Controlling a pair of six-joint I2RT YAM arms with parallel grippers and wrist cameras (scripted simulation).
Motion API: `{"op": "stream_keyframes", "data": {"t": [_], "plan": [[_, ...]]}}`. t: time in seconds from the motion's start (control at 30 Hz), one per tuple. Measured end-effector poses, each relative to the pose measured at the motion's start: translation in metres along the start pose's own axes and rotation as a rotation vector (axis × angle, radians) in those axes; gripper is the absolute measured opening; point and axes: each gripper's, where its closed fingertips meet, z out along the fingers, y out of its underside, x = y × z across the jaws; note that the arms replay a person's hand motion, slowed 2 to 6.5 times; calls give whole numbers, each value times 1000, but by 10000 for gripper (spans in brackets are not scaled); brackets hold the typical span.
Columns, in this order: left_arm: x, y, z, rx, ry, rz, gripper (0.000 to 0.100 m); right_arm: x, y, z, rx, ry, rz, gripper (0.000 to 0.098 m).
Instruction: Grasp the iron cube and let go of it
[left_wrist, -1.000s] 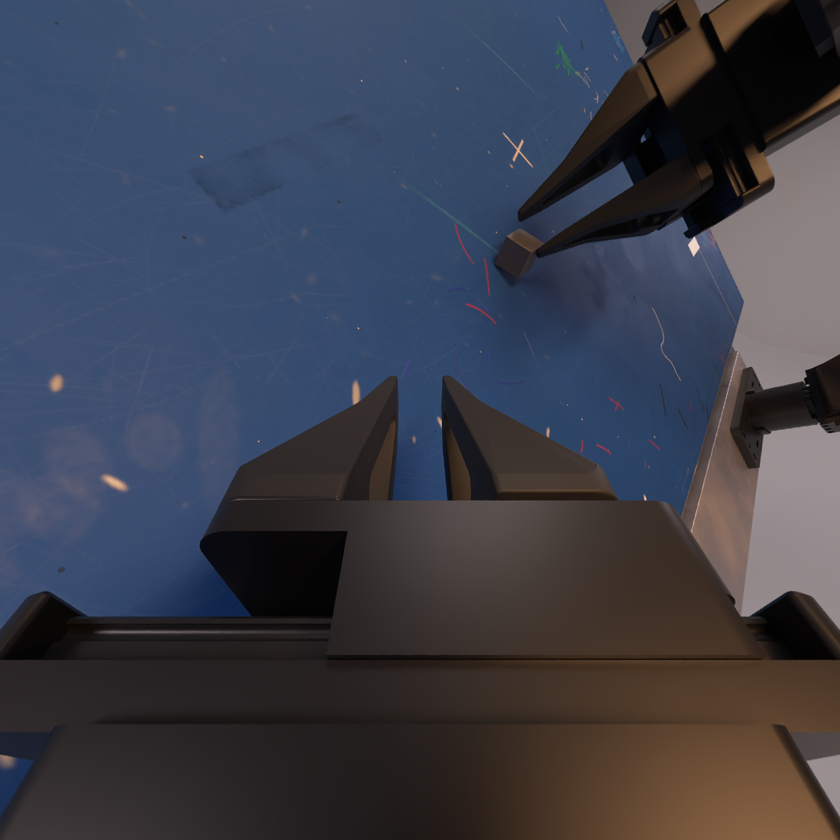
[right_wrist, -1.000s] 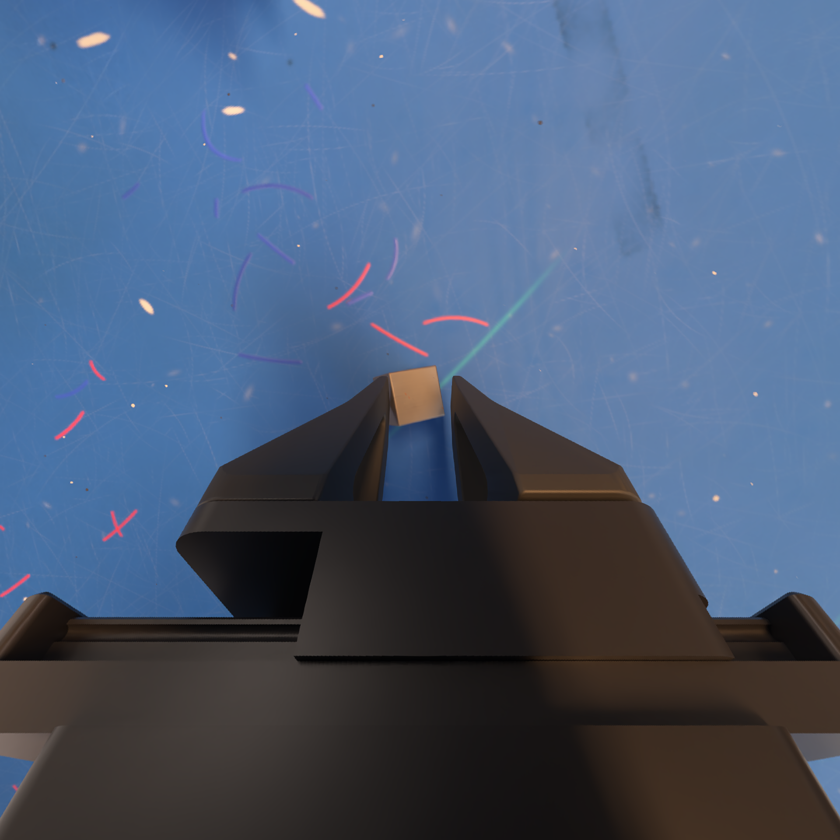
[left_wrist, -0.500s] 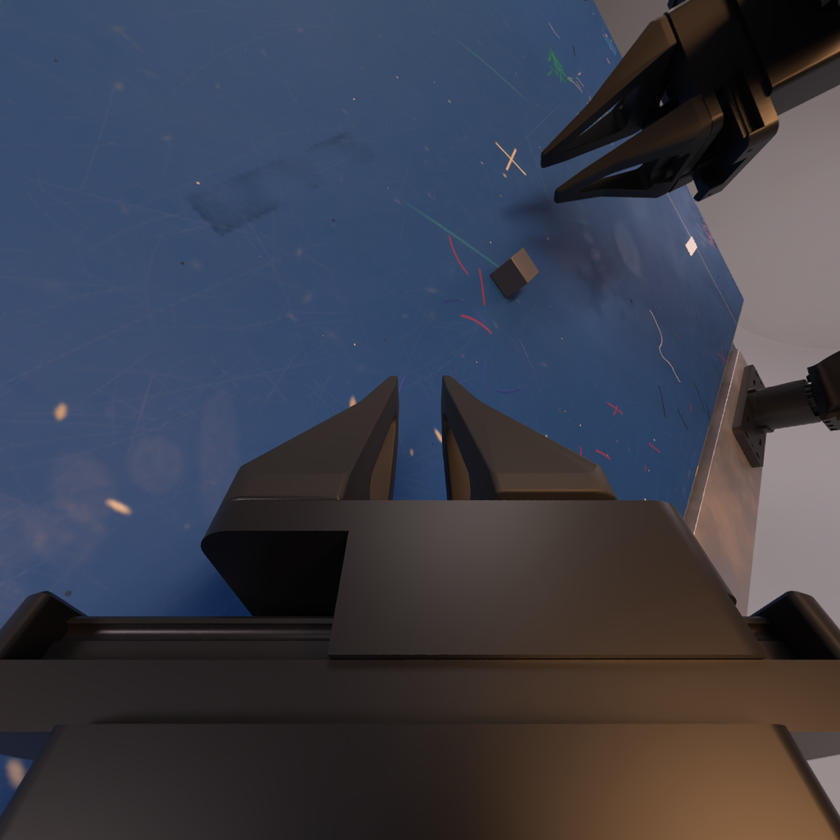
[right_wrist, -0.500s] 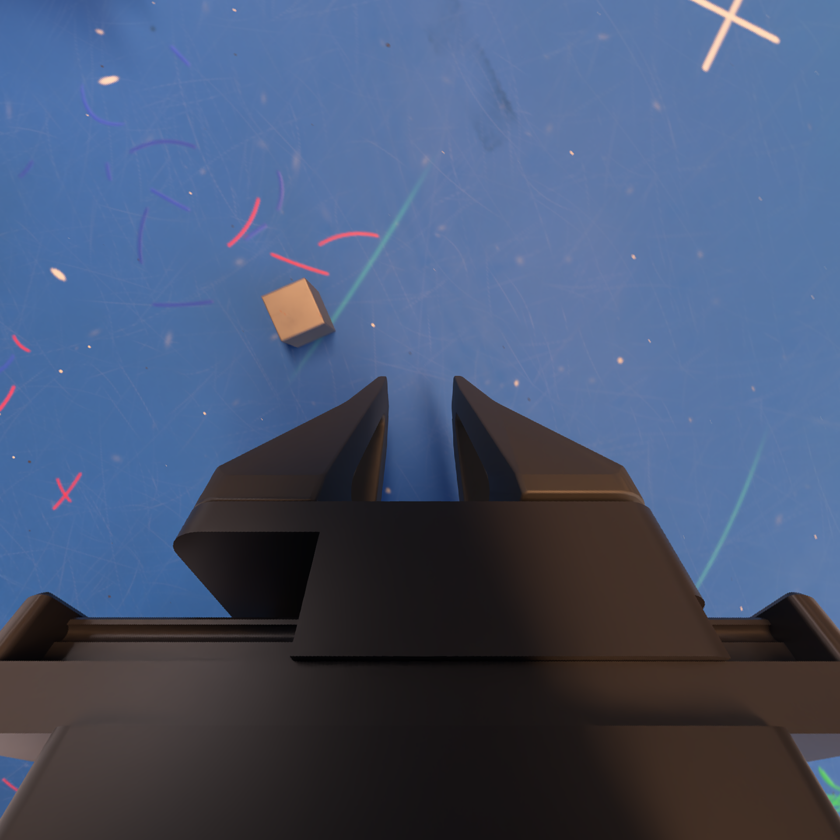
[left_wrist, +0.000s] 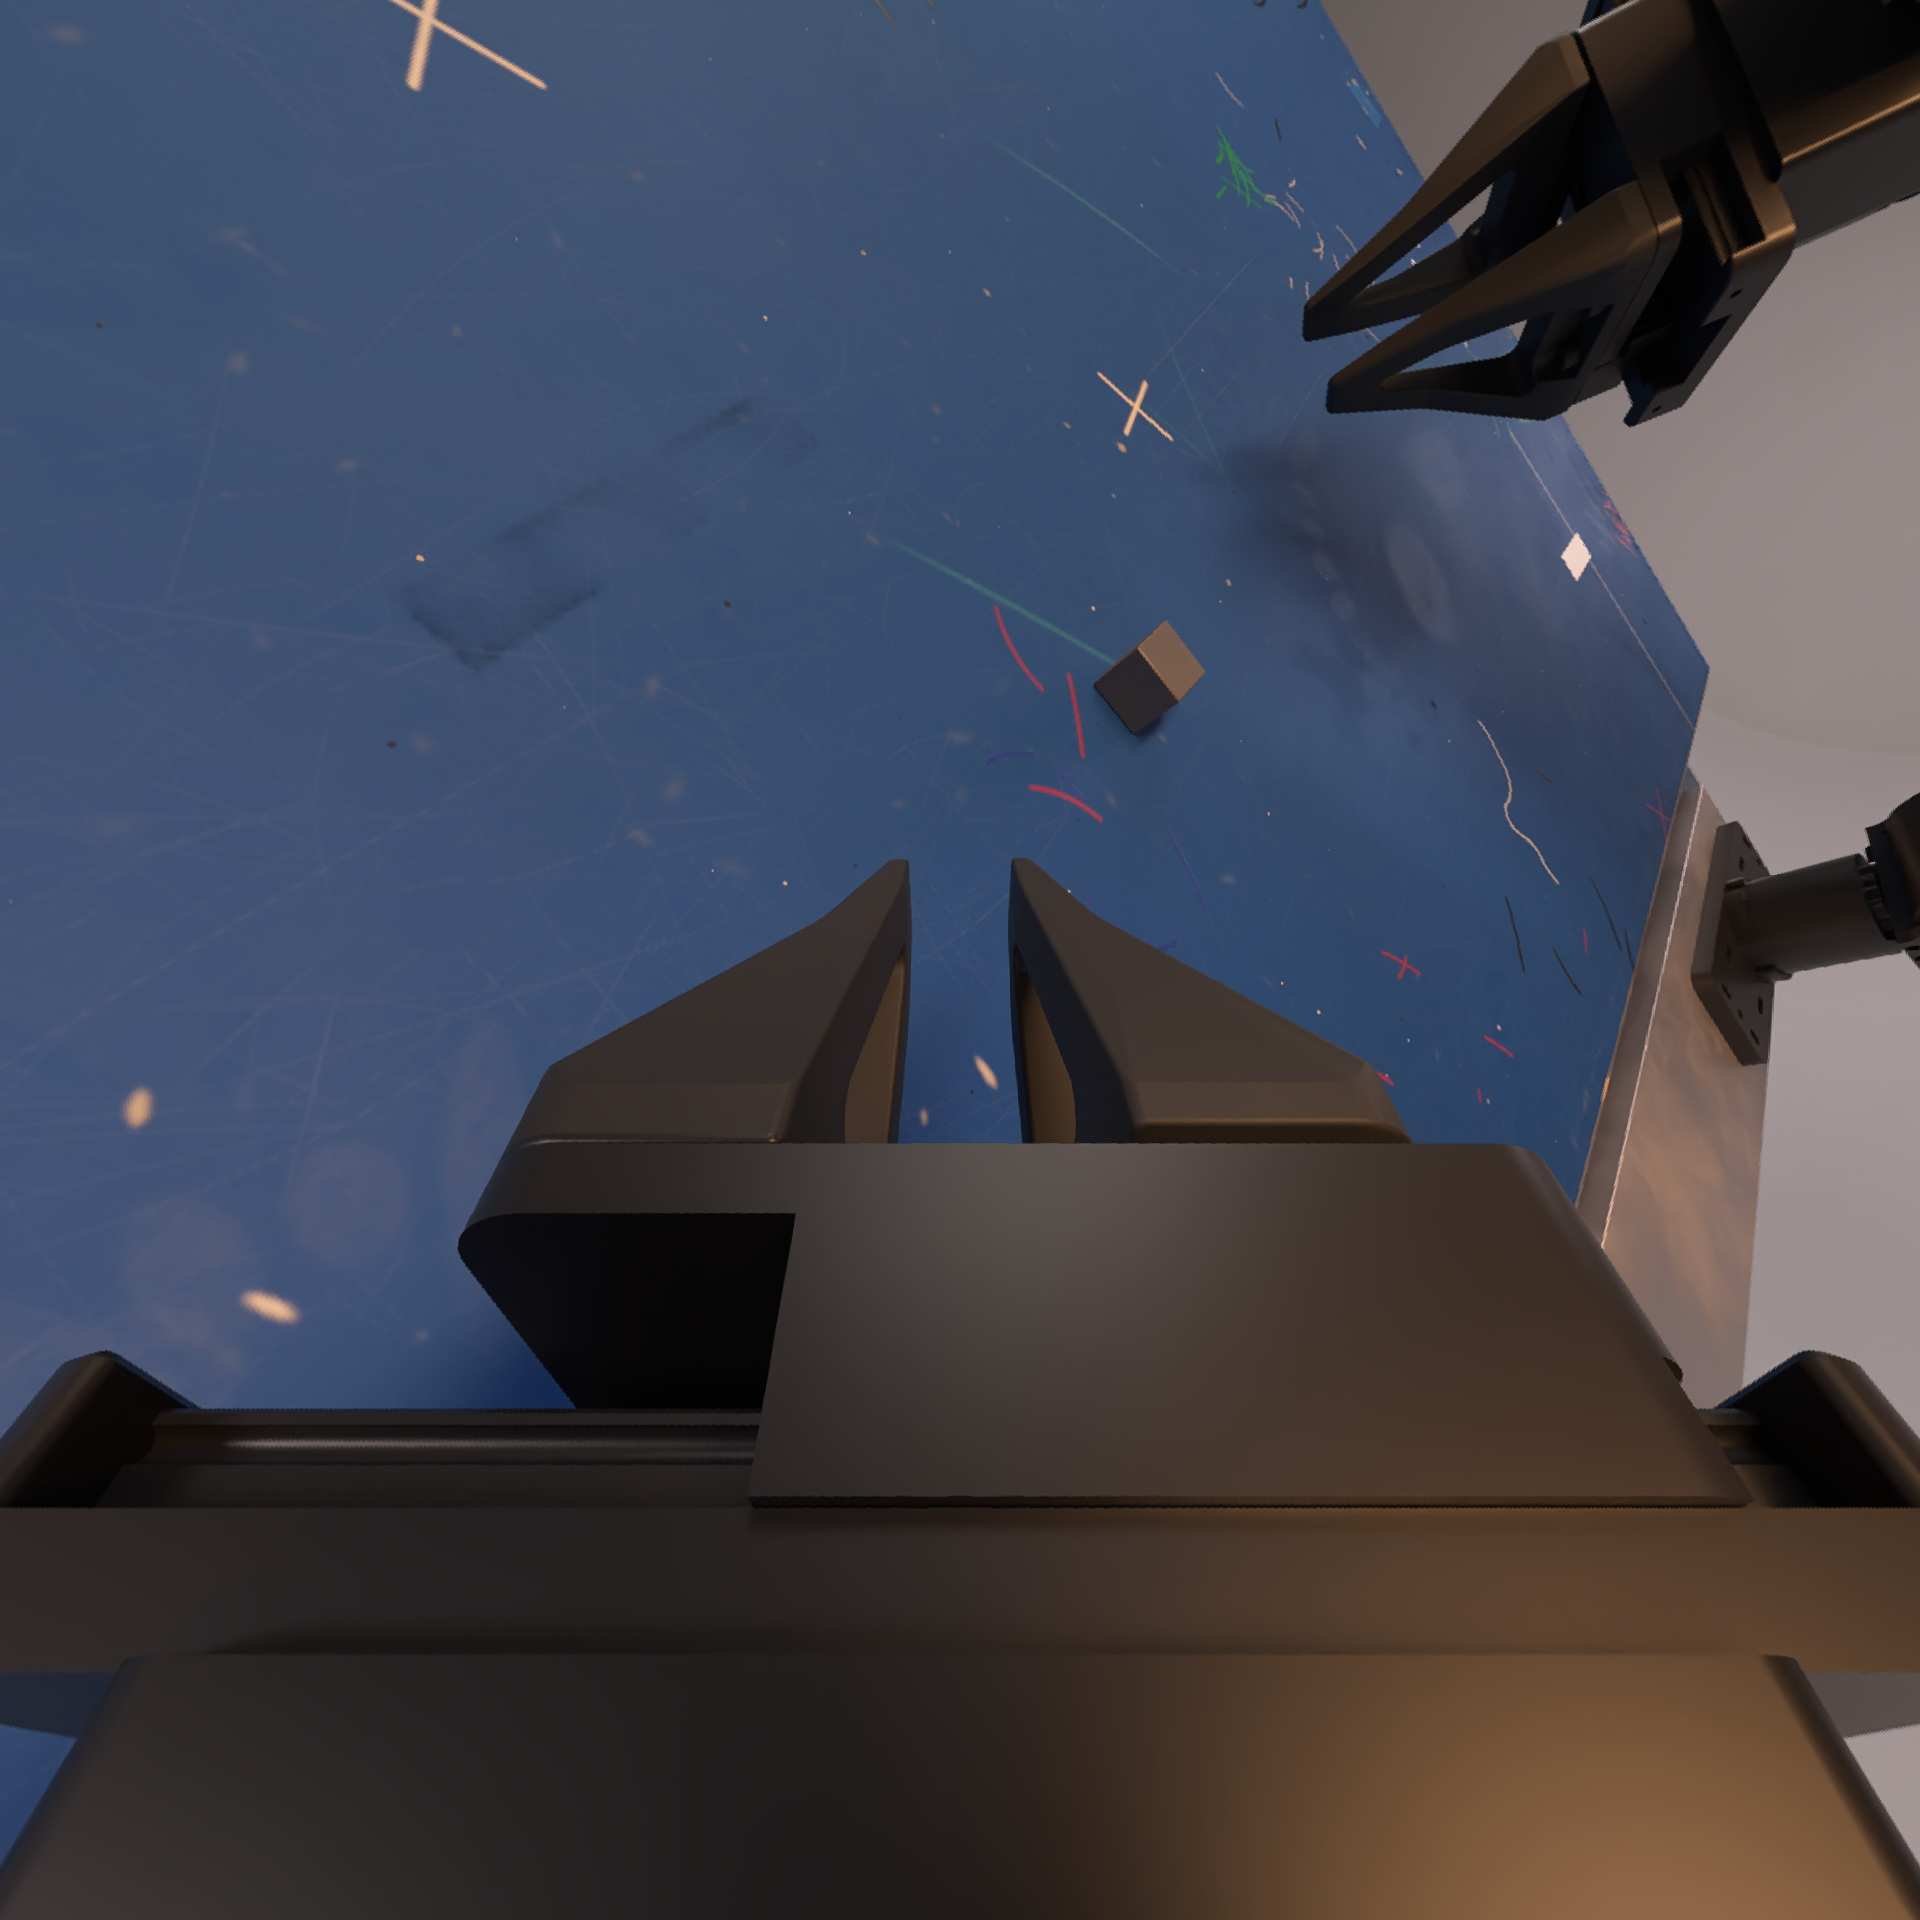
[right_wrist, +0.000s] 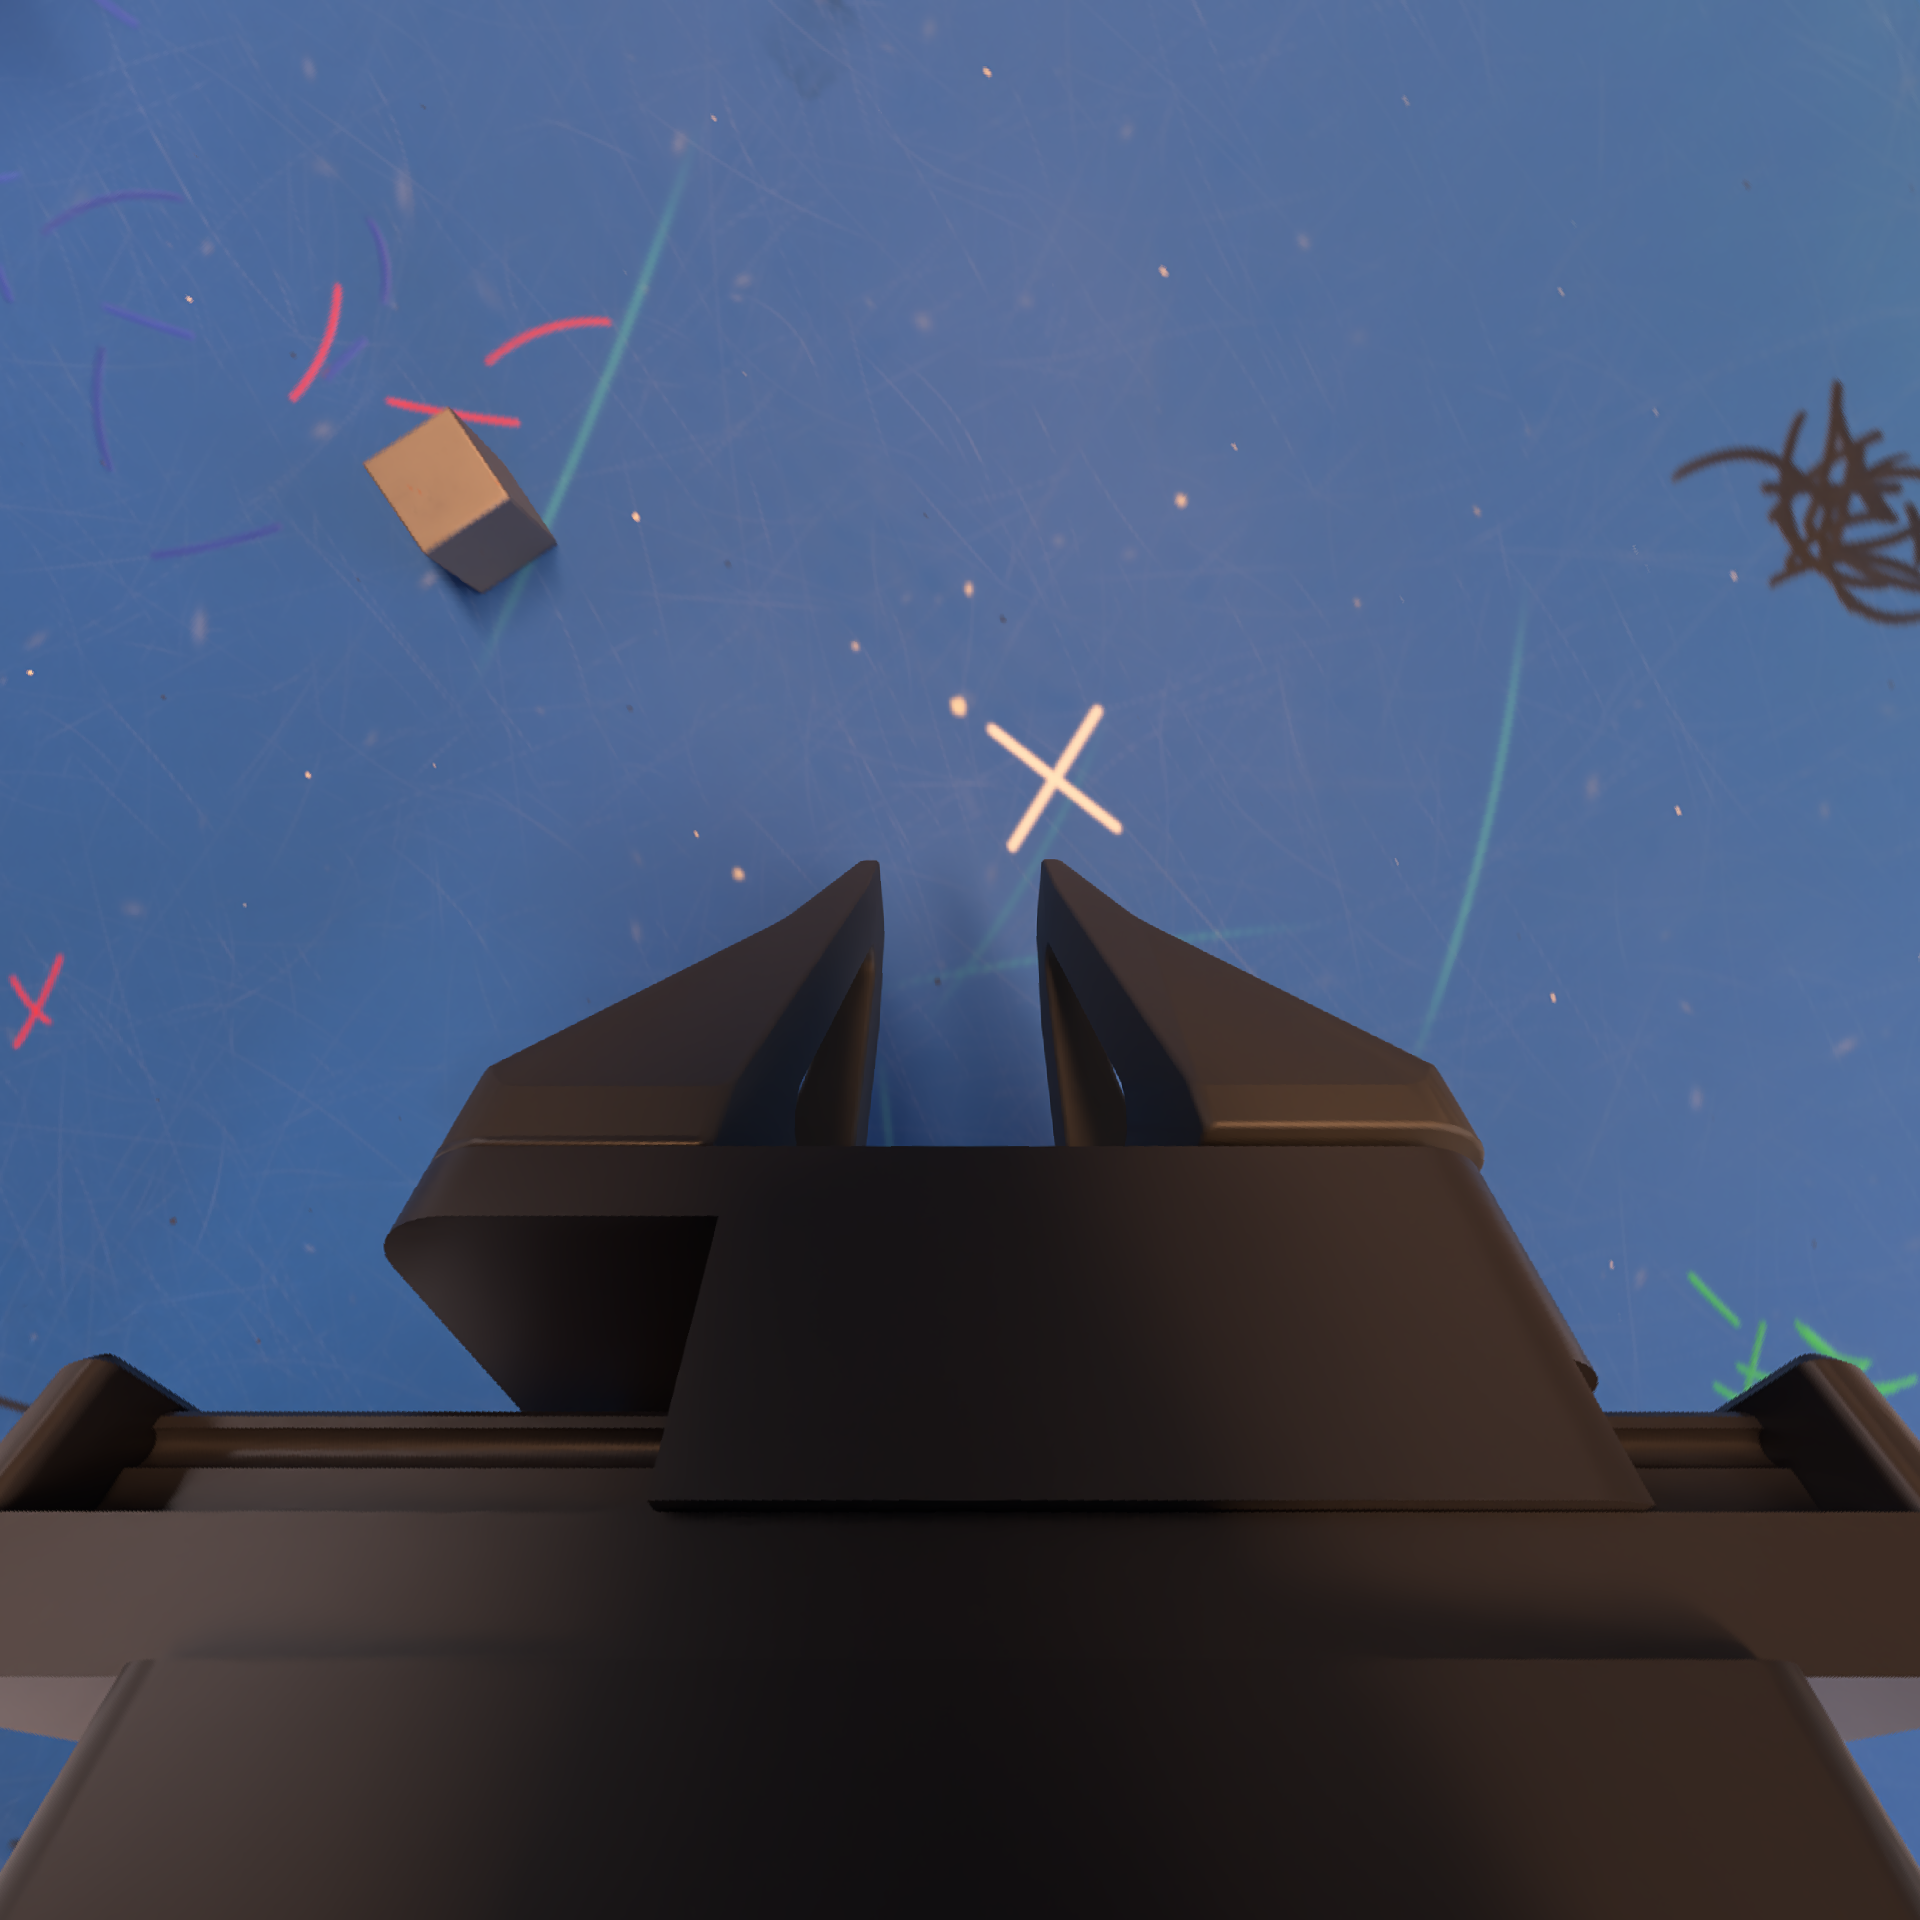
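The iron cube is a small grey-brown block lying free on the scratched blue table, tilted diagonally to the view. My left gripper hovers short of it, jaws a narrow gap apart and empty. My right gripper shows at the upper right, raised above the table and well clear of the cube. In the right wrist view the cube lies ahead to the left, and the right gripper is open and empty above a white cross mark.
The table's right edge runs diagonally, with a metal plate and an arm mount beside it. Pen marks cover the surface, including a black scribble and a white cross.
My right gripper held the cube between its fingers a second ago. It has let go, risen and drawn back to the right. The cube stays on the table. My left gripper has risen slightly.
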Motion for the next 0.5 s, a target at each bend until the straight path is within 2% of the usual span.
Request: {"op": "stream_keyframes", "data": {"t": [0.27,0.5], "plan": [[2,-10,5,10,2,17,159,7,28,-23,-10,9,71,279],[6,-17,11,7,8,41,160,-6,56,-34,-41,-27,106,283]]}}
